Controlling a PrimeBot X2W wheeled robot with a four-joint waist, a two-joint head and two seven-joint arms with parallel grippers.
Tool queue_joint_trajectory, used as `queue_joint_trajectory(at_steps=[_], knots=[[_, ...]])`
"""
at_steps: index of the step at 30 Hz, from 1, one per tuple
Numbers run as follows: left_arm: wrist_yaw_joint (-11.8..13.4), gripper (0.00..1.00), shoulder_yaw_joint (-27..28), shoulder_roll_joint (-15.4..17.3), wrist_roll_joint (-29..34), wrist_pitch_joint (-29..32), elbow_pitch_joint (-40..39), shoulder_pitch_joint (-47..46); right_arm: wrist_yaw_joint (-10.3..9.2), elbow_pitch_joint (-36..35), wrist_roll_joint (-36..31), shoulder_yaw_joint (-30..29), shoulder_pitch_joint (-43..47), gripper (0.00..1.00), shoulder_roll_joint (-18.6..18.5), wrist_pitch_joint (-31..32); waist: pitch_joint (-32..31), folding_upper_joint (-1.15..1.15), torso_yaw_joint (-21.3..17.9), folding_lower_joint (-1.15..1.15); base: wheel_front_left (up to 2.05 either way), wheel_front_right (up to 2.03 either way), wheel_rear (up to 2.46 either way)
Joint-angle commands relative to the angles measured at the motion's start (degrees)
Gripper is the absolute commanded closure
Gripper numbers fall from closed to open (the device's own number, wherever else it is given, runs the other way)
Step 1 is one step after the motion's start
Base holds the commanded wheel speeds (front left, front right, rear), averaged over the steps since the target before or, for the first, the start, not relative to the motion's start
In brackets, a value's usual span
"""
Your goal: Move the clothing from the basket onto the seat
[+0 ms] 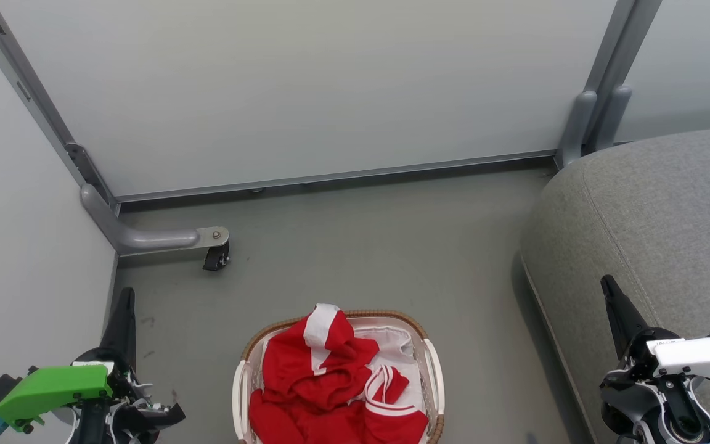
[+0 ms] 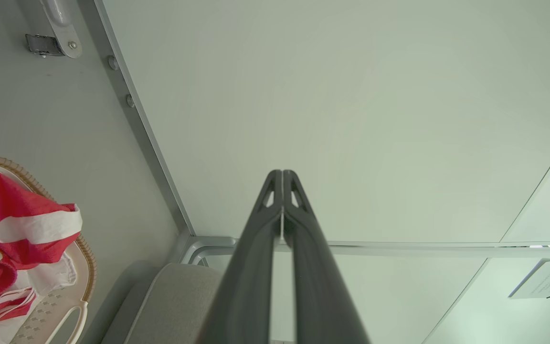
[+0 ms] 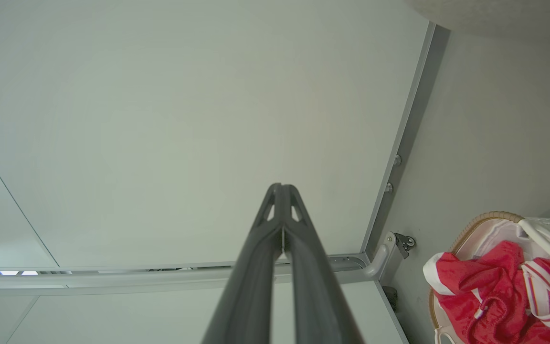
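at the lower left, left gripper (image 1: 124, 302): fingers pressed together on nothing, pointing up beside the wall panel (image 1: 28, 259), well apart from the basket (image 1: 392, 316).
floor (image 1: 361, 246): grey, carrying the basket between the two arms.
clothing (image 1: 324, 370): red with white bands, heaped inside the basket, one banded fold rising at the far rim; none on the seat (image 1: 669, 203).
liner (image 1: 399, 353): white, showing beside the heap.
right gripper (image 1: 609, 288): fingers closed, empty, seen against the seat's near edge.
seat: grey cushion right of the basket, near it, not touching.
step in hand: likely the first reach into the basket, not yet begun.
doing it well: part the fingers before descending, aim at the raised fold, pinch red fabric only and miss the liner, lift until the hem clears the rim, then swing right.
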Motion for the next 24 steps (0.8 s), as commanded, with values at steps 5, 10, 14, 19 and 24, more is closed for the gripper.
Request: queue_joint_trajectory(at_steps=[5,10,14,19,24], knots=[[-0.3,1.0,0.1,0.3,-0.2,0.2,-0.1,-0.6,-0.02,-0.2,0.2,-0.1,-0.1,1.0,-0.3,0.1,0.0,0.0,0.0,0.0,0.0,0.0,0.0],[0.0,0.0,-0.5,-0.3,0.1,-0.3,1.7,1.2,-0.01,1.7,-0.1,0.3,1.2,0.0,0.6,-0.3,0.0,0.0,0.0,0.0,0.0,0.0,0.0],[0.0,0.0,-2.1,-0.3,0.6,-1.5,1.5,1.6,-0.01,1.7,-0.7,0.9,1.6,0.0,0.5,-1.5,-0.2,0.0,0.0,0.0,0.0,0.0,0.0],[0.0,0.0,-3.4,-0.2,1.8,-2.9,1.1,2.1,-0.01,2.3,-2.8,1.0,2.1,0.0,0.5,-2.9,-0.3,0.0,0.0,0.0,0.0,0.0,0.0],[0.0,0.0,-4.5,-0.2,3.8,-4.3,0.7,2.5,-0.01,2.2,-6.4,0.5,2.3,0.0,0.4,-4.3,-0.5,0.0,0.1,0.0,0.0,0.0,0.0]])
